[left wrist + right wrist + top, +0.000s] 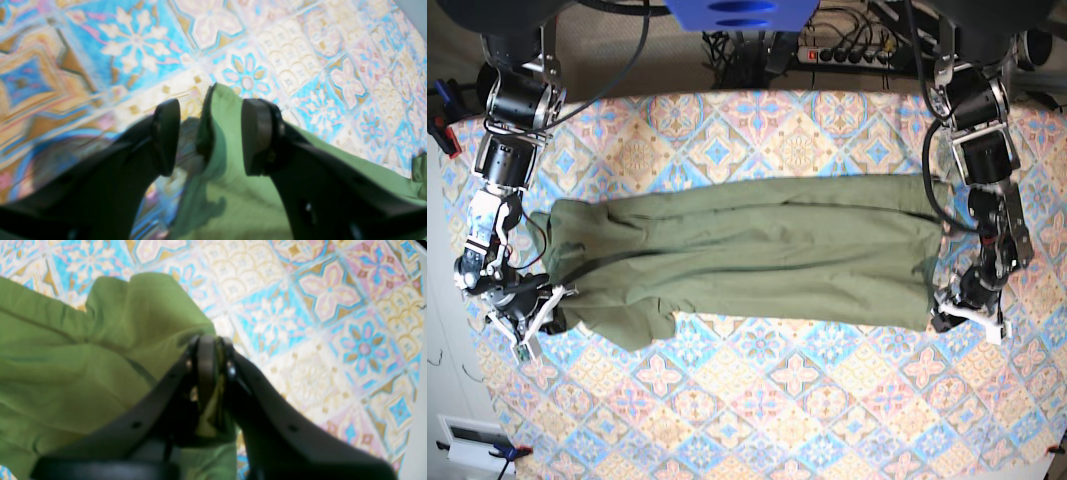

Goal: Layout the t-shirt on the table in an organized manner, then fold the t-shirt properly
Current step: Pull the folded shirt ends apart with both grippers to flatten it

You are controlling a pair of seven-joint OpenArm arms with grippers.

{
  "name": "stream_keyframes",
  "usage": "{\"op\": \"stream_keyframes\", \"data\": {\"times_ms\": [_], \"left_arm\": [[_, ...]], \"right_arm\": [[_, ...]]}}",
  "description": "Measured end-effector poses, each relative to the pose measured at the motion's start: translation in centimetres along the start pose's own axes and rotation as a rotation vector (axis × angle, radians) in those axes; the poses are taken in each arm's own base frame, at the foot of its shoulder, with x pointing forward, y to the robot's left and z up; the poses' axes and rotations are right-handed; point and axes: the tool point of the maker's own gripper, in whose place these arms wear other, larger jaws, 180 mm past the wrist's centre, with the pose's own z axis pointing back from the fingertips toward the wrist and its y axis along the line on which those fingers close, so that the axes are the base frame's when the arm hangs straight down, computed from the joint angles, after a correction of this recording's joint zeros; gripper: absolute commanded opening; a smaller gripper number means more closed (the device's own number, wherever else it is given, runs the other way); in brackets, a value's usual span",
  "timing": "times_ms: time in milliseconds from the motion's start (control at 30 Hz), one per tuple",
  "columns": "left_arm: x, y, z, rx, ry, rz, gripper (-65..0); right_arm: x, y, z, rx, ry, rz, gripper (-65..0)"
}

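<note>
Your t-shirt lies stretched in a long band across the middle of the worktop, running side to side in the base view, with wrinkles along its length and a lumpy fold hanging down at the lower corner on that view's left.

Right gripper: its jaws are pinched together on a corner of the green cloth, and you can see fabric trapped between the pads in the right wrist view. The shirt bunches up behind that grip, while bare patterned cloth opens out ahead and to the side.

Left gripper: jaws stand wide, holding nothing. One edge of the shirt runs up between them, a fold standing on its side, with one pad over green cloth and the other over bare pattern.

Room to move: you have a broad strip of open worktop below the shirt in the base view, and another band above it. At both ends the shirt's edges sit close to the worktop's sides, right where your arms are.
</note>
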Motion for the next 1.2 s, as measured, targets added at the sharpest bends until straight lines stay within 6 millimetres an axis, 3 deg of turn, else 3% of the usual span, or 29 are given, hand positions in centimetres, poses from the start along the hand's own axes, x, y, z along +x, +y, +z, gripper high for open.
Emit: {"op": "stream_keyframes", "data": {"times_ms": [167,400,567,800,900,1000,1200], "left_arm": [[0.2,-1.4,-2.1,-0.020,-0.018,0.053,-35.1],[-3.0,-1.3,-4.1,0.015,0.032,0.060,-35.1],[-3.9,-2.3,-4.9,-0.002,-0.004,0.091,-35.1],[-3.9,-2.1,-5.3,0.038,-0.050,0.126,-36.4],[-4.0,-2.5,-5.5,0.036,-0.052,0.142,-46.8],[-3.5,-3.0,-5.3,0.024,-0.058,0.118,-65.0],[1.1,-5.7,-4.5,-0.046,-0.130,0.058,-65.0]], "right_arm": [[-0.4,0.1,0.0,0.000,0.011,0.000,-64.1],[-0.3,0.0,0.0,0.000,0.006,0.000,-64.1],[-0.3,0.1,0.0,0.001,0.009,-0.001,-64.1],[-0.3,0.1,0.0,0.001,0.009,-0.002,-64.2],[-0.3,0.1,0.0,0.001,0.009,-0.002,-64.2],[-0.3,0.1,-0.1,0.003,0.010,-0.002,-64.2],[0.4,0.7,-0.1,0.031,-0.030,-0.035,-64.2]]}}
